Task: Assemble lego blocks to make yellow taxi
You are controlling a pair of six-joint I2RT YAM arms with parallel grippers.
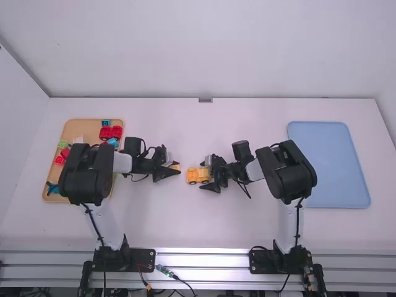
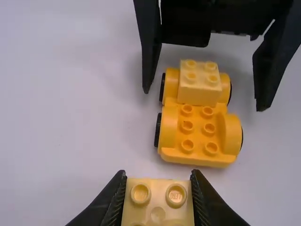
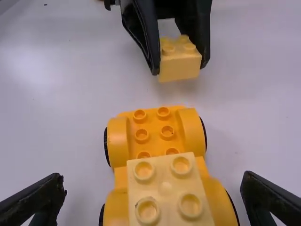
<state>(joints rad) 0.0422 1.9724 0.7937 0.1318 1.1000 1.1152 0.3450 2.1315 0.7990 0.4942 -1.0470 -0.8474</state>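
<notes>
You have, near the middle of the white table [image 1: 204, 229], a yellow-orange wheeled base [image 1: 192, 177], which stands on its black wheels between the two grippers. On its end toward your right arm sits the mounted yellow block [image 3: 164, 186], paler than the base and with four round studs on its top; on the other end of the base, six studs are open to your eye. Your left gripper [image 1: 176, 169] is narrow, as its two fingers press from both sides on the loose yellow block [image 3: 179, 68], also pale, and this one is apart from the base, near the end where the bare studs are. Your right gripper [image 1: 206, 175] is wide: one finger is at each side of the base, about at the end with the mounted yellow block, and you can see in the right wrist view a space between each fingertip and the toy, so it grips nothing. At the far left of your table lies a wooden tray [image 1: 90, 127], and in it you find a red toy car [image 1: 111, 132], a light green block [image 1: 62, 144], a teal piece [image 1: 53, 188] near the tray corner closest to you, and some other small pieces, partly hidden by your left arm. At the right side, partly behind your right arm, lies a flat blue tray [image 1: 331, 161] with rounded corners
</notes>
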